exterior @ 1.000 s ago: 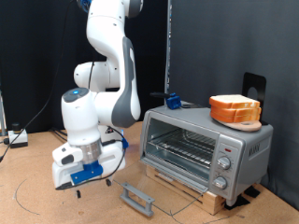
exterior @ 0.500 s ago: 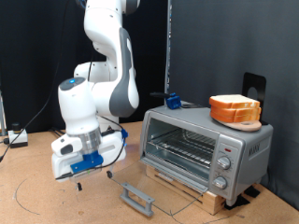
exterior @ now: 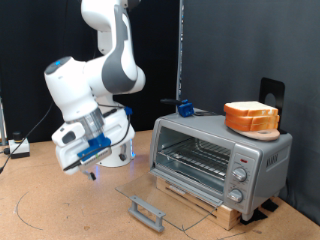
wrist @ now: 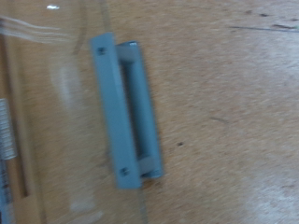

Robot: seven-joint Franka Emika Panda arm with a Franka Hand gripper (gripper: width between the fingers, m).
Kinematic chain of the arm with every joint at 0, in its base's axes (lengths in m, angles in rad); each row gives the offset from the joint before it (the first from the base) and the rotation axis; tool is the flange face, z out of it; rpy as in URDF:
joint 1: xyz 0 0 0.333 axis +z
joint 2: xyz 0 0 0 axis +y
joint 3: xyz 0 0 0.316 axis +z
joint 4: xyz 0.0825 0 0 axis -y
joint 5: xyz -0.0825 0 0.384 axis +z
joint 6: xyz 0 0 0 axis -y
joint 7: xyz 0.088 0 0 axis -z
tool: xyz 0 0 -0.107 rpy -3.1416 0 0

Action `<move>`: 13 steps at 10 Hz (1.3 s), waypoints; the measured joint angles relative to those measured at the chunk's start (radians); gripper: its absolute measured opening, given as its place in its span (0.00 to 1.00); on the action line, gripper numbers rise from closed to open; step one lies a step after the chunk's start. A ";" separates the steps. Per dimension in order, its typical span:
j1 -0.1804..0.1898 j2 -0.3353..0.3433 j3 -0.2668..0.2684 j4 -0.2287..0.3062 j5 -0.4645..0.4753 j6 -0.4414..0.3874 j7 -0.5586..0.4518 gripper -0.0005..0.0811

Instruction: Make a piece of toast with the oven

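Observation:
The silver-grey oven (exterior: 220,155) stands on a wooden board at the exterior view's right. Its glass door (exterior: 150,195) is folded down flat, and the wire rack inside shows. The door's grey bar handle (exterior: 148,211) lies near the table, and the wrist view shows it close up (wrist: 131,112) beside the glass (wrist: 56,103). My gripper (exterior: 85,172) hangs in the air to the left of the door and above it, open, with nothing between its fingers. A thick orange-brown pile of bread (exterior: 251,118) sits on the oven's top. The piece of toast is not in view.
A small blue object (exterior: 184,106) sits at the back edge of the oven's top. Cables lie on the table at the exterior view's left (exterior: 25,205). A black stand (exterior: 270,92) rises behind the bread. The wooden table (wrist: 234,112) lies under the handle.
The arm has moved up, lifting the gripper away from the table and from the opened door. The oven and the bread have not moved.

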 joint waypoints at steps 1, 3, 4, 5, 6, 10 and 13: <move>-0.007 -0.026 -0.010 0.018 -0.005 -0.075 -0.001 0.99; -0.022 -0.071 -0.024 0.059 -0.060 -0.240 0.000 0.99; -0.030 -0.093 -0.025 0.076 -0.106 -0.288 0.019 0.99; -0.032 -0.118 -0.024 0.074 -0.136 -0.307 0.039 0.99; -0.032 -0.116 -0.024 0.074 -0.130 -0.306 0.038 0.99; 0.006 -0.172 -0.015 0.080 0.040 -0.431 -0.139 0.99; 0.030 -0.243 -0.002 0.086 0.055 -0.580 -0.227 0.99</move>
